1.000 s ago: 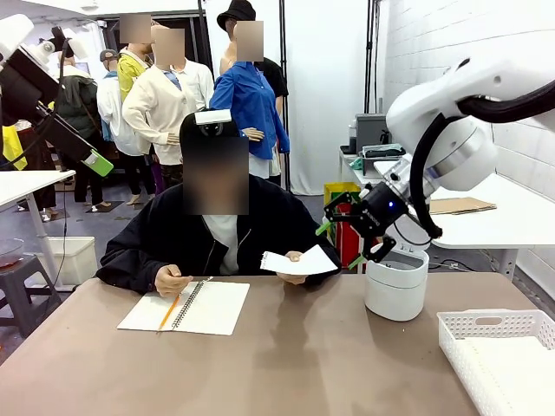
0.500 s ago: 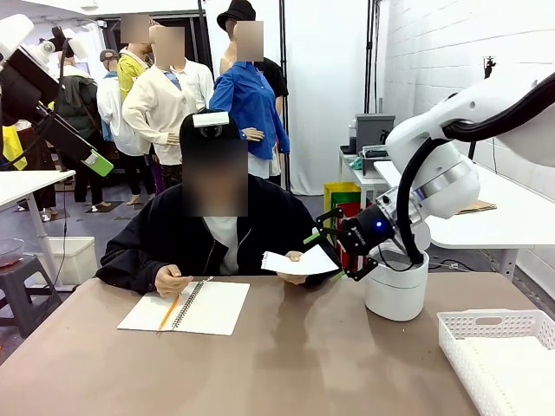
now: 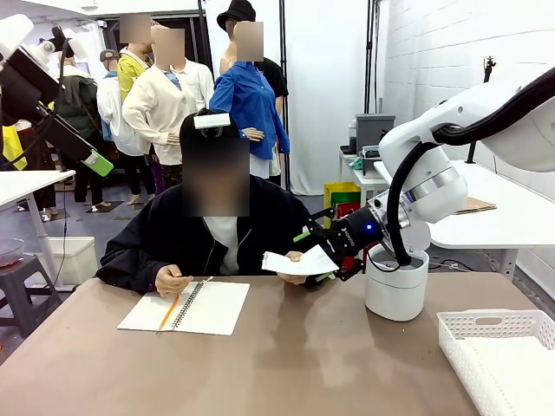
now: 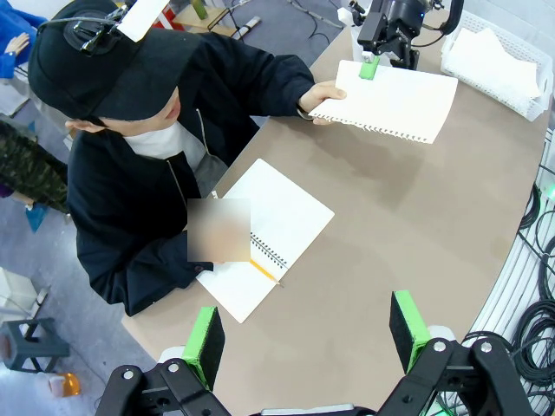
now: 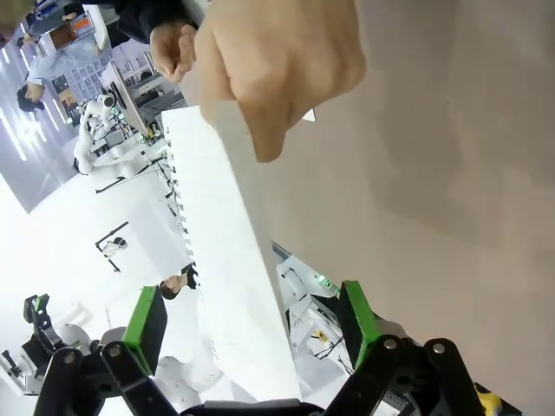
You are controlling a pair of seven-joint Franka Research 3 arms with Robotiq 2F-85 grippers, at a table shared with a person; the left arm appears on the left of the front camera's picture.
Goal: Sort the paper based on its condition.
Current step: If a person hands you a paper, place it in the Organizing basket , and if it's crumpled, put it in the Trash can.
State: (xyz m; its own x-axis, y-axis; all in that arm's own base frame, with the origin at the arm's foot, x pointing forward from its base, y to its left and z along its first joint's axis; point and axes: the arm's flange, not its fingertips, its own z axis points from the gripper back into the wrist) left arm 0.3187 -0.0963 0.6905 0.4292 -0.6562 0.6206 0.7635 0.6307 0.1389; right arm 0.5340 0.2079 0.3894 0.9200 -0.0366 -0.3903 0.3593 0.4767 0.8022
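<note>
White right arm (image 3: 434,173) with black cable — black jaws, green pads; person (image 3: 208,234) in black jacket.

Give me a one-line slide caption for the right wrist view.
Open right gripper straddling the sheet of paper held out by the person's hand.

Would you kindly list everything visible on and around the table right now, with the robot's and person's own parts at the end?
paper: one, white, torn spiral edge, held up over the table's far side by the person.
notebook: one, white, spiral-bound, open flat on the table before the person.
pencil: one, orange, lying on the notebook.
bin: one, white, round, far right of the table.
basket: one, white, slotted, near right corner.
table: one, brown.
person's hands: two, one gripping the paper's far edge.
right end effector: one, black with green pads, open, jaws around the paper's free edge.
left end effector: one, open, high above the table.
</note>
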